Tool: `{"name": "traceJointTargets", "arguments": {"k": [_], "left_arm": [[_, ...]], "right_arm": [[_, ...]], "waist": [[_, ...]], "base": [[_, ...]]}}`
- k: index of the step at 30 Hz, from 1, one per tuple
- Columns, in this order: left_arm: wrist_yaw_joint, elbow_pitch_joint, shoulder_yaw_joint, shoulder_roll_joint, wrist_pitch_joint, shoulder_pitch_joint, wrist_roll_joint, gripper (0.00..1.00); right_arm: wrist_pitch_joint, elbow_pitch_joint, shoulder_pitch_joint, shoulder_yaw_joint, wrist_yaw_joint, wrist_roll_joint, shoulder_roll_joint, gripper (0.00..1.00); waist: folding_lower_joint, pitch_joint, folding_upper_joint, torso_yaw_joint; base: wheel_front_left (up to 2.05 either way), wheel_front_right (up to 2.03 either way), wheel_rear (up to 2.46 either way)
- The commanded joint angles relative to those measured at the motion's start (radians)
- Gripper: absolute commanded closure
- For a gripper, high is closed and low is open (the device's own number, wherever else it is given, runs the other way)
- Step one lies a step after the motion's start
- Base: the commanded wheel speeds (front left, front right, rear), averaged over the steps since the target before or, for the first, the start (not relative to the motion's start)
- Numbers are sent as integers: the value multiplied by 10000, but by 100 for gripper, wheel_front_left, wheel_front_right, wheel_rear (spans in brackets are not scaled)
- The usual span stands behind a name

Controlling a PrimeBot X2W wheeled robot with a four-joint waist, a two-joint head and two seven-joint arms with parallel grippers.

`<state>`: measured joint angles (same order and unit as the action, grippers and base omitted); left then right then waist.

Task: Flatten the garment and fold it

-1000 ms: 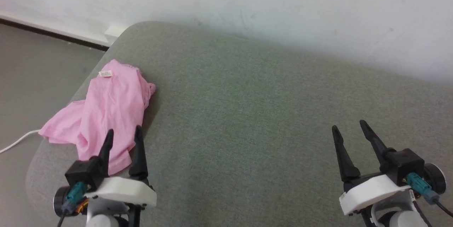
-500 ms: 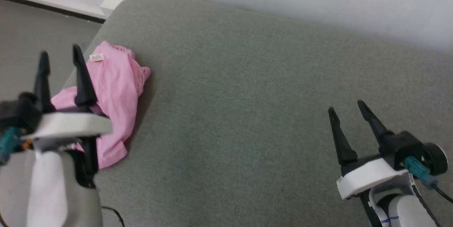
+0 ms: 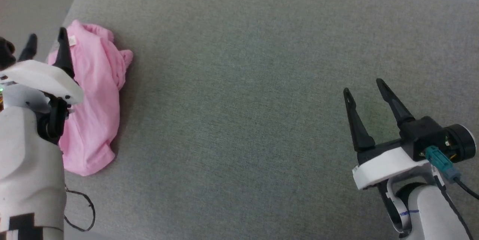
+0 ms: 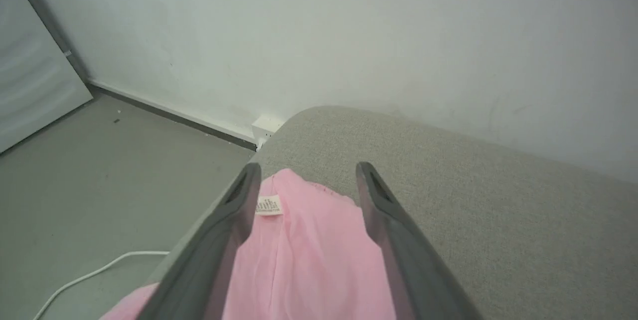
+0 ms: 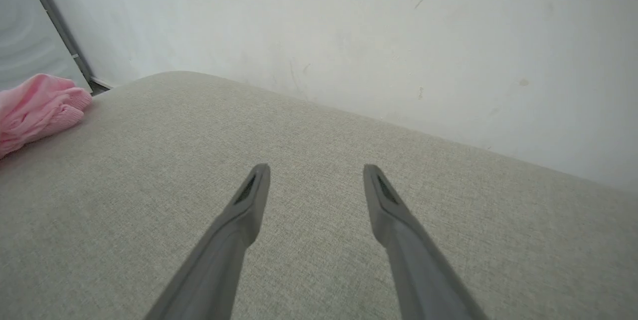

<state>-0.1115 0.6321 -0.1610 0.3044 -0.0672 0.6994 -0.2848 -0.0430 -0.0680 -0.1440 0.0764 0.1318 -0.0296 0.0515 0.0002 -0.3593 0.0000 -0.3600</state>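
The pink garment (image 3: 95, 94) lies crumpled at the left end of the grey cushion (image 3: 239, 83), its small white tag (image 3: 72, 40) near the far edge. My left gripper (image 3: 46, 38) hovers open above the garment's left side; in the left wrist view its fingers (image 4: 234, 220) frame the garment (image 4: 309, 265) and the tag (image 4: 269, 205), holding nothing. My right gripper (image 3: 363, 86) stands open over bare cushion at the lower right, far from the cloth. The right wrist view shows the right gripper (image 5: 316, 170) above the cushion and the garment (image 5: 35, 108) at the far left.
The cushion's rounded left edge drops to a grey floor (image 4: 99, 200) with a white cable (image 4: 84, 275) on it. A white wall (image 5: 349, 31) runs behind the cushion. A thin black cable (image 3: 80, 210) hangs by my left forearm.
The head camera has tilted down and the scene has shifted up and left. My left arm has reached forward over the garment. The right gripper stays open but has moved a little lower.
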Motion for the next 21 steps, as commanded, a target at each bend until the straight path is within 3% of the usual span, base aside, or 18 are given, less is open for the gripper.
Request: {"name": "traceJointTargets", "arguments": {"k": [1, 7, 14, 15, 16, 18, 21], "left_arm": [[-63, 698, 276, 210, 523, 422, -515, 0], [-125, 2217, 965, 764, 2712, 853, -2742, 0], [-190, 3176, 2033, 1175, 5578, 873, -4447, 0], [-190, 3174, 2205, 1181, 5939, 827, -4591, 5], [-190, 3139, 2351, 1196, 6191, 792, -4716, 43], [-191, 3026, 2623, 1277, 6416, 726, -4862, 100], [-191, 2952, 2838, 1328, 6559, 672, -5022, 100]], "right_arm": [[9, -36, -263, 76, -10, -111, -9, 0], [-15, 56, -497, 166, -11, -156, -11, 0], [-59, 139, -598, 186, -11, -130, -13, 0], [-56, 158, -597, 189, -11, -119, -13, 0], [-59, 176, -601, 195, -11, -104, -13, 0], [-75, 220, -617, 229, -11, -58, -13, 0], [-115, 276, -617, 270, -11, 9, -13, 0]], "waist": [[-2, -525, 0, 182], [-2, -879, 0, 221], [-2, -1059, 0, 88], [-2, -1028, 0, 81], [-2, -987, 0, 71], [-2, -883, 0, 75], [-2, -738, 0, 87]], "base": [[0, 0, 0], [0, 0, 0], [0, 0, 0], [0, 0, 0], [0, 0, 0], [0, 0, 0], [0, 0, 0]]}}
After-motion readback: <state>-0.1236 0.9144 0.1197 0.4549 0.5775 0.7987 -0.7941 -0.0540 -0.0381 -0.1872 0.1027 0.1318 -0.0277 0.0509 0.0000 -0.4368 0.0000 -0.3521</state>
